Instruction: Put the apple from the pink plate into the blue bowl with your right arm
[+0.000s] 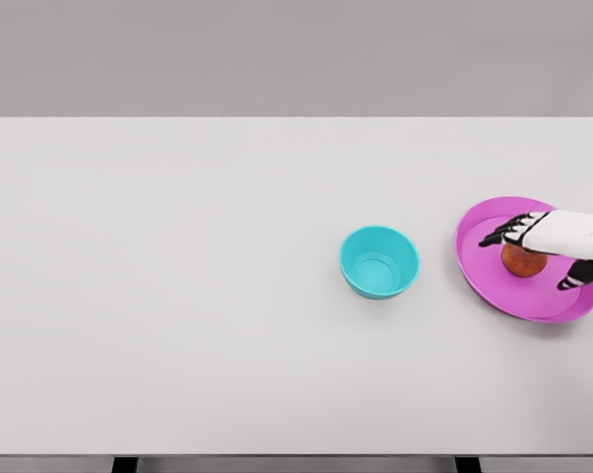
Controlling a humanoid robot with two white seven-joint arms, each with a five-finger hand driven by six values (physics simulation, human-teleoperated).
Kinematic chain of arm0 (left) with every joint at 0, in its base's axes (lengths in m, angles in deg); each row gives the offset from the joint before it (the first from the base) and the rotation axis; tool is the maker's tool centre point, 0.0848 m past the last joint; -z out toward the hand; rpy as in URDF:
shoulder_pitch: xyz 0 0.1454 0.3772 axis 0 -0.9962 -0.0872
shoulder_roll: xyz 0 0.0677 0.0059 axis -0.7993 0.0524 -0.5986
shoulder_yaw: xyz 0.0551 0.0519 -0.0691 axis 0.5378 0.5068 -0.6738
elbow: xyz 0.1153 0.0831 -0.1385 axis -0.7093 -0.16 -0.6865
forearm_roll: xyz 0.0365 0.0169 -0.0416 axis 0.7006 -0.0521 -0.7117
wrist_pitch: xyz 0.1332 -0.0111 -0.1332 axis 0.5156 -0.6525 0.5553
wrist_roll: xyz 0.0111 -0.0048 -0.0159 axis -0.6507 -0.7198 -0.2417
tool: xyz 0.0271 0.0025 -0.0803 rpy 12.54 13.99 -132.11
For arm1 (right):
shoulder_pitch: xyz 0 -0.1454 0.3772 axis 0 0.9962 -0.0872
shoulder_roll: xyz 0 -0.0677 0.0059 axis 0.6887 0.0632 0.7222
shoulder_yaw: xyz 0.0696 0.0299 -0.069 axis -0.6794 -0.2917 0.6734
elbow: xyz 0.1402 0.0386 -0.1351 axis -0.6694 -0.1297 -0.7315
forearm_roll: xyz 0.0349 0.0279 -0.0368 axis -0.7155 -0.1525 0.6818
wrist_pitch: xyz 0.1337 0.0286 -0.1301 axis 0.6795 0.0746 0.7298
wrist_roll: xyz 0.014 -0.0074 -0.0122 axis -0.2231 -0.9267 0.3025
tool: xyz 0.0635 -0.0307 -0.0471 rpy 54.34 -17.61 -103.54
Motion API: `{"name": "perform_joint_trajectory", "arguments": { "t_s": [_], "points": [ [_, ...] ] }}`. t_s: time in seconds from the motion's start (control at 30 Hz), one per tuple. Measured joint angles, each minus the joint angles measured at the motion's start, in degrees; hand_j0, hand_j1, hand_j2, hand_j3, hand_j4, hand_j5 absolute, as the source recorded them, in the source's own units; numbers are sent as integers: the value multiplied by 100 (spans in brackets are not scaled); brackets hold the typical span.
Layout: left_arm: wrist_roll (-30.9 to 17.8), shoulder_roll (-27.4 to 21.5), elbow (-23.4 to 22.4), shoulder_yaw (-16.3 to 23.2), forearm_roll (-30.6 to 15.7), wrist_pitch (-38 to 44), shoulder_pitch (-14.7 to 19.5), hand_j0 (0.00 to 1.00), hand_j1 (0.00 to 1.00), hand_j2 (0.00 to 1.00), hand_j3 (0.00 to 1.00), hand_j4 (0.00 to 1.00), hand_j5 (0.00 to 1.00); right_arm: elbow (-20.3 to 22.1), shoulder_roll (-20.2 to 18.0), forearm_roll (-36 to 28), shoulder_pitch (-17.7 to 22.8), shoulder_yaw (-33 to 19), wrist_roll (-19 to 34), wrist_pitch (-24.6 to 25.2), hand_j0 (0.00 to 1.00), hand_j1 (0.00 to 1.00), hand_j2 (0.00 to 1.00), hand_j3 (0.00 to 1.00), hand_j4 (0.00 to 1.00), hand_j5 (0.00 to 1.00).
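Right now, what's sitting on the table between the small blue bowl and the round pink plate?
Nothing: the head view shows only bare white table between the blue bowl and the pink plate.

One apple [522, 260], one pink plate [484, 276], one blue bowl [378, 261], one white table [178, 296] and one robot hand [553, 241] are in view

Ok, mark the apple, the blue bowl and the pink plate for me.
apple [521, 263]: head view, its visible lower front, below the hand.
blue bowl [378, 286]: head view, front outer wall.
pink plate [474, 266]: head view, bare left rim.
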Motion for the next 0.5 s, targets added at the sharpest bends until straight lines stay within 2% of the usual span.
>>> {"name": "perform_joint_trajectory", "arguments": {
  "t_s": [0.2, 0.5],
  "points": [
    [1, 0, 0, 0, 0, 0, 0, 100, 100, 100, 100, 100, 100, -119, 37, -3, -211, 66, 0, 2, 100, 100, 100, 100, 100, 100],
    [1, 0, 0, 0, 0, 0, 0, 100, 100, 100, 100, 100, 100, -467, 180, 5, -237, 199, 0, 0, 100, 100, 100, 100, 100, 100]
  ]
}}
